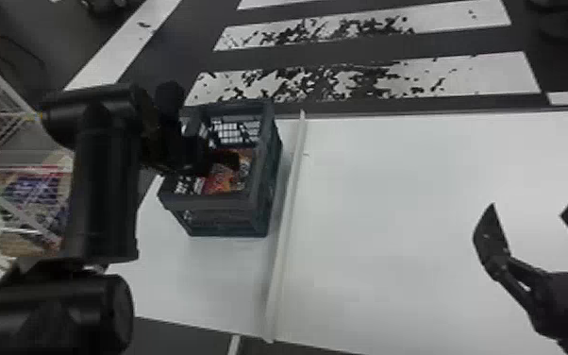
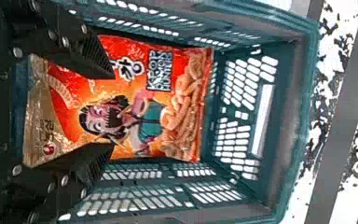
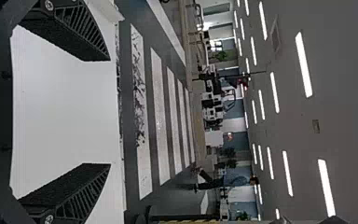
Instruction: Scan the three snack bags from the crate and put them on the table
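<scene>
Toward nine o'clock in my head view, the left arm [image 1: 104,160] is all black, with rounded, drum-like joint housings [image 1: 89,311] and a thick, straight link [image 1: 101,222]. My left gripper [image 1: 193,151] has dark, ribbed, wedge-shaped fingers [image 2: 91,56] and round silver screws [image 2: 17,170]. Toward four o'clock, my right gripper [image 1: 530,207] is black too, with slim linkage bars [image 1: 516,289] and tapering, ribbed fingers [image 3: 81,28].

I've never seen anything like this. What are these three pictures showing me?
This is a robot with two arms. One picture looks down from its head; the two sideways ones come from its wrists. On the white table stands a crate, with a snack bag inside. The left gripper, a kind of two-fingered hand, is at the crate, its fingers apart over that bag. The right gripper hangs open over the table's other side. Neither appears to be holding anything.
</scene>
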Controlling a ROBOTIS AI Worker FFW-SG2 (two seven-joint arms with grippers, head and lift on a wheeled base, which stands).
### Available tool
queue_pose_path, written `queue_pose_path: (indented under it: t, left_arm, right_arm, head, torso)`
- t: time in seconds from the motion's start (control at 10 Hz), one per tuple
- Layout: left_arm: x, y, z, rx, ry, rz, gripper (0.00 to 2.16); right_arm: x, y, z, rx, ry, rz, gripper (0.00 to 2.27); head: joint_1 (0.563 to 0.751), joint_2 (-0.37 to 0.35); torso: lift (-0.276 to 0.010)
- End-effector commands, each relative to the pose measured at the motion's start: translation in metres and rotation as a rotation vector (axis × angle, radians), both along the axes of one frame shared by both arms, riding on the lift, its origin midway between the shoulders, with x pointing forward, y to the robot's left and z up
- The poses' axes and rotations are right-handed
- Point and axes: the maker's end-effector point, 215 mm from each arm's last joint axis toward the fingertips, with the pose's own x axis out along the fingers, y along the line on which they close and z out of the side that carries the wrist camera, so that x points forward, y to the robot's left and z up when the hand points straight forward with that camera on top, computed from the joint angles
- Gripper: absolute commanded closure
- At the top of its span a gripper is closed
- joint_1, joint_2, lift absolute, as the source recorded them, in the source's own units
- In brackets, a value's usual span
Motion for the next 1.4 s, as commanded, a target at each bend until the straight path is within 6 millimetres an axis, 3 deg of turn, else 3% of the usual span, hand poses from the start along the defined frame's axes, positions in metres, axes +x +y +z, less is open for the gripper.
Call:
queue_pose_path:
  t: [0.0,0.6,1.0,1.3]
  left_arm:
    - [0.005,0.004,0.005,-0.003,0.026,0.014,0.09]
    - [0.011,0.014,-0.027,0.062,0.08,0.008,0.08]
    - [0.032,-0.011,-0.052,0.092,0.024,-0.028,0.09]
    - [0.028,-0.011,-0.068,0.135,0.05,-0.037,0.08]
  right_arm:
    - [-0.001,0.003,0.003,0.007,-0.01,0.002,0.07]
    - [-0.003,0.012,0.007,0.012,-0.026,0.018,0.07]
    - [-0.002,0.003,0.013,-0.003,-0.047,0.015,0.07]
    - [-0.001,-0.001,0.015,0.004,-0.053,0.009,0.07]
  head:
    - [0.695,0.262]
    - [0.695,0.286]
    - [0.695,0.271]
    - [0.695,0.245]
  torso:
    - [-0.094]
    - [-0.094]
    - [-0.094]
    - [-0.094]
